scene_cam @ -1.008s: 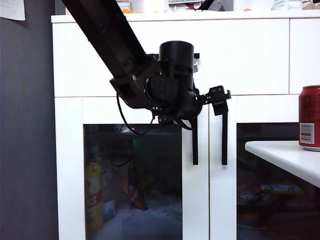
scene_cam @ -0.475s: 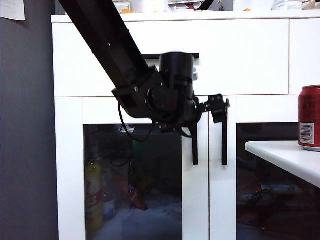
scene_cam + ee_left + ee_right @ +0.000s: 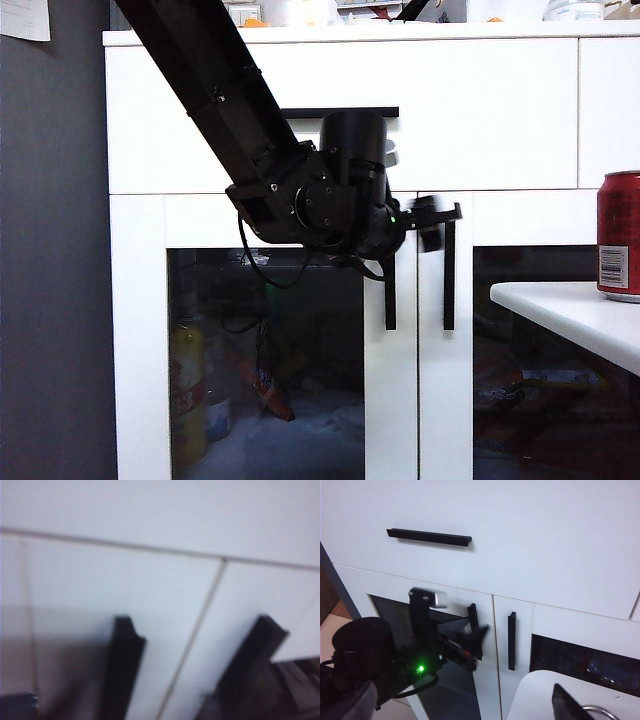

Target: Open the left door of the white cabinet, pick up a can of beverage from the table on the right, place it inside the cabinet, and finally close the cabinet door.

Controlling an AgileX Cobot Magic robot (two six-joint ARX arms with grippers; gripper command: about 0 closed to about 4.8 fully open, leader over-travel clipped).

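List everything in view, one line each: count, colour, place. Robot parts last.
white cabinet: one, white, fills the background.
drawer handle: one, black, horizontal, above the doors.
left door: one, white frame, dark glass, shut.
door handles: two, black, vertical, either side of the centre seam.
can of beverage: one, red, on the table.
table: one, white, right.
yellow bottle: one, behind the left glass.
left gripper: black, blurred, at the handles' tops.
right gripper: black; one finger shows above the table.

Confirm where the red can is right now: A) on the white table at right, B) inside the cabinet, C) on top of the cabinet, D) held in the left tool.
A: the can of beverage stands upright on the table, with no tool near it.
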